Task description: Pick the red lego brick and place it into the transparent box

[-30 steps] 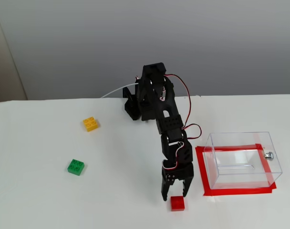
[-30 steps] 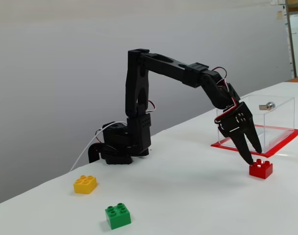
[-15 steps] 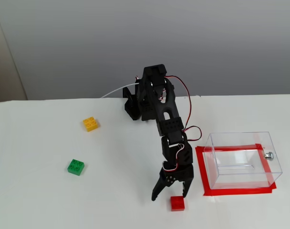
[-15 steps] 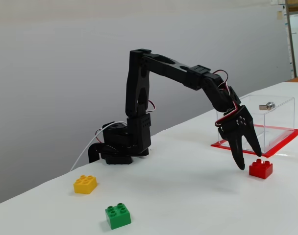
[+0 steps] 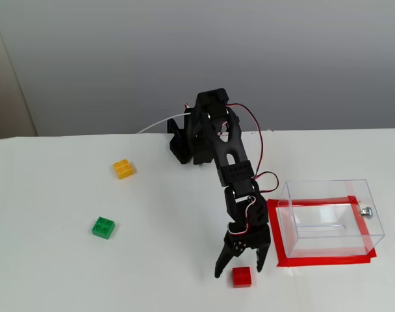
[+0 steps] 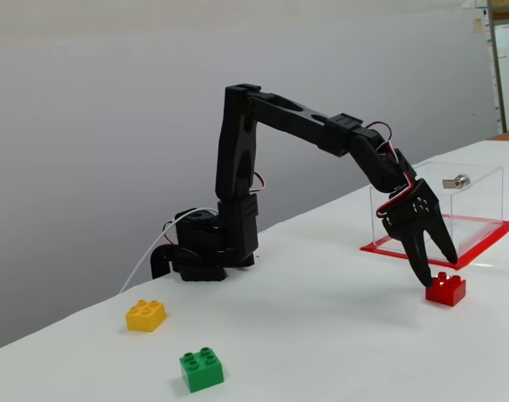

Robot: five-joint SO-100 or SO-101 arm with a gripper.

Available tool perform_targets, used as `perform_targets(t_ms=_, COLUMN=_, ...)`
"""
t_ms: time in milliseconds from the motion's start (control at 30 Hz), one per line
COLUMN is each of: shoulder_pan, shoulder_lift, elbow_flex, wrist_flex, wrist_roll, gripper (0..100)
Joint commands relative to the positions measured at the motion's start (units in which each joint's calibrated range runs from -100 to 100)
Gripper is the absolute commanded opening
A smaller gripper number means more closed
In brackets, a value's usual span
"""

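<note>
The red lego brick (image 5: 242, 277) (image 6: 445, 289) lies on the white table near its front edge, just left of the transparent box (image 5: 331, 218) (image 6: 455, 211). The box is empty and stands on a red tape outline, its silver knob on the right side in a fixed view (image 5: 366, 212). My black gripper (image 5: 240, 266) (image 6: 437, 266) is open, pointing down, with its fingertips just above and straddling the brick's back edge. It holds nothing.
A yellow brick (image 5: 124, 169) (image 6: 145, 315) and a green brick (image 5: 103, 227) (image 6: 201, 369) lie on the table well away from the gripper. The arm's base (image 5: 191, 140) (image 6: 204, 247) stands at the table's back edge by the grey wall.
</note>
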Motion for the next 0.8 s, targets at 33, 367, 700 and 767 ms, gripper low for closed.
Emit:
perform_targets(t_ms=33, shoulder_pan=-0.8, shoulder_lift=-0.1, elbow_flex=-2.8, wrist_flex=-0.5, wrist_roll=-0.2, gripper=42)
perform_targets(t_ms=367, shoulder_pan=-0.7, shoulder_lift=1.3, elbow_flex=-2.7, wrist_flex=-2.7, wrist_roll=-0.2, gripper=42)
perform_targets(t_ms=700, shoulder_pan=-0.8, shoulder_lift=6.2, elbow_flex=-5.7, wrist_flex=-3.8, wrist_roll=-0.2, gripper=42)
perform_targets(t_ms=767, shoulder_pan=-1.0, shoulder_lift=7.2, elbow_flex=-6.2, wrist_flex=-3.8, wrist_roll=-0.2, gripper=42)
